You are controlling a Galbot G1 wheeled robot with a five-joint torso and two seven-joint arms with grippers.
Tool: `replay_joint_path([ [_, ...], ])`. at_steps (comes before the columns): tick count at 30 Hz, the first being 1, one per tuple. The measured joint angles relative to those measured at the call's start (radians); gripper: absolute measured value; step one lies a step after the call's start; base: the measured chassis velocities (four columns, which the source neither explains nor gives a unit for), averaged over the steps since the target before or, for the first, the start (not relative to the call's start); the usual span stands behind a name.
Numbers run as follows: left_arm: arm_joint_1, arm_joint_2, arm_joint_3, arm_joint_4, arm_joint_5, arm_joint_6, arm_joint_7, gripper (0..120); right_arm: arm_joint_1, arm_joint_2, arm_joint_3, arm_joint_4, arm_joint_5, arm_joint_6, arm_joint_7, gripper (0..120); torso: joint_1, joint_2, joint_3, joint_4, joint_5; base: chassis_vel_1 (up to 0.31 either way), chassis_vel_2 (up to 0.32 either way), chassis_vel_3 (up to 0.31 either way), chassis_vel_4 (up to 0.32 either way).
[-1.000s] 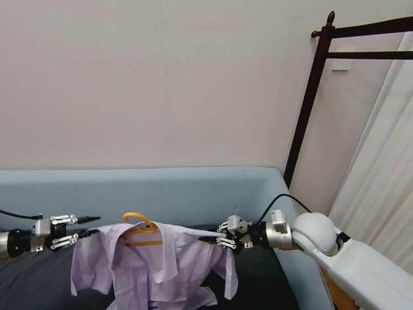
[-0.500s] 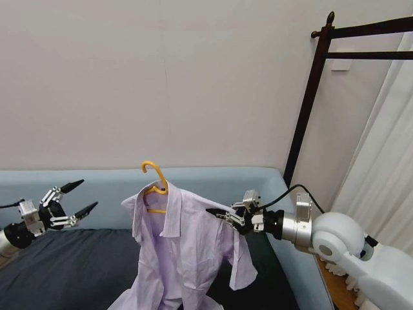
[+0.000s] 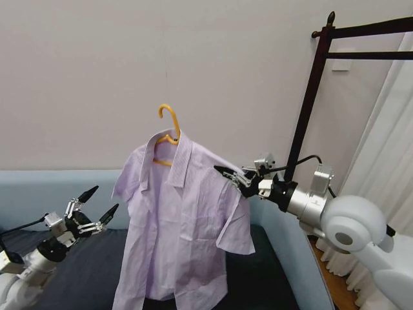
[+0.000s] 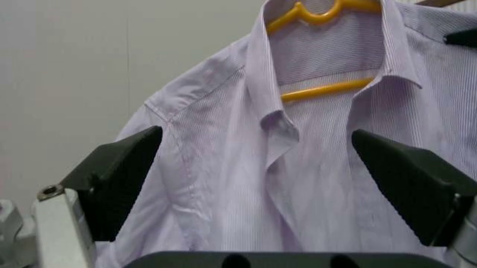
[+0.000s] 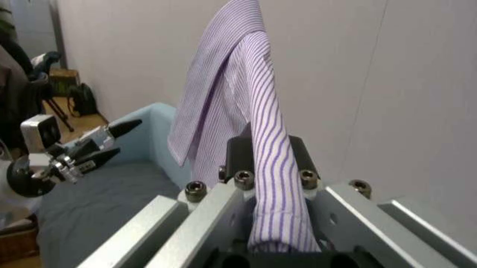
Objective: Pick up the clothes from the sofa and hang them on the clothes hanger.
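Note:
A lilac striped shirt (image 3: 184, 226) hangs on a yellow hanger (image 3: 169, 126), lifted clear above the pale blue sofa (image 3: 39, 187). My right gripper (image 3: 231, 176) is shut on the shirt's shoulder, and the right wrist view shows the cloth (image 5: 261, 167) pinched between its pads. My left gripper (image 3: 95, 216) stands open, low at the left and apart from the shirt. The left wrist view looks between its spread fingers (image 4: 119, 173) at the collar and the hanger (image 4: 328, 89). The dark wooden clothes rack (image 3: 310, 97) stands at the right, behind the right arm.
The sofa's dark seat cushion (image 3: 97, 271) lies below the shirt. A plain wall is behind. A white curtain (image 3: 387, 155) hangs at the far right beside the rack. A sofa arm (image 3: 284, 252) runs under my right arm.
The right gripper has lifted the shirt and hanger up and toward the rack, so the shirt now hangs free. The left gripper let go, opened and rose a little, still low at the left.

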Motion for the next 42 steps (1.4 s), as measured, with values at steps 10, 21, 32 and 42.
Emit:
replay_joint_path([
  [10, -0.182, -0.032, 0.190, -0.084, 0.066, 0.087, -0.308, 98, -0.005, 0.022, 0.015, 0.009, -0.001, 0.005, -0.009, 0, 0.000, 0.000, 0.000, 0.0001, 0.0000, 0.000, 0.000, 0.000, 0.000],
  [21, -0.319, -0.085, 0.305, -0.010, 0.059, 0.093, -0.360, 69, -0.019, 0.030, 0.015, -0.008, -0.023, 0.012, -0.033, 0, 0.000, 0.000, 0.000, 0.0002, -0.0002, 0.000, 0.000, 0.000, 0.000],
  [32, -0.367, -0.109, 0.360, 0.003, 0.057, 0.085, -0.338, 28, -0.015, 0.039, 0.007, -0.026, -0.026, 0.018, -0.034, 0, 0.000, 0.000, 0.000, 0.0002, -0.0002, 0.000, 0.000, 0.000, 0.000],
  [42, -0.376, -0.117, 0.372, -0.019, 0.039, 0.061, -0.288, 0, -0.017, 0.042, -0.001, -0.025, -0.006, 0.025, -0.006, 0, 0.000, 0.000, 0.000, 0.0003, -0.0003, 0.000, 0.000, 0.000, 0.000],
])
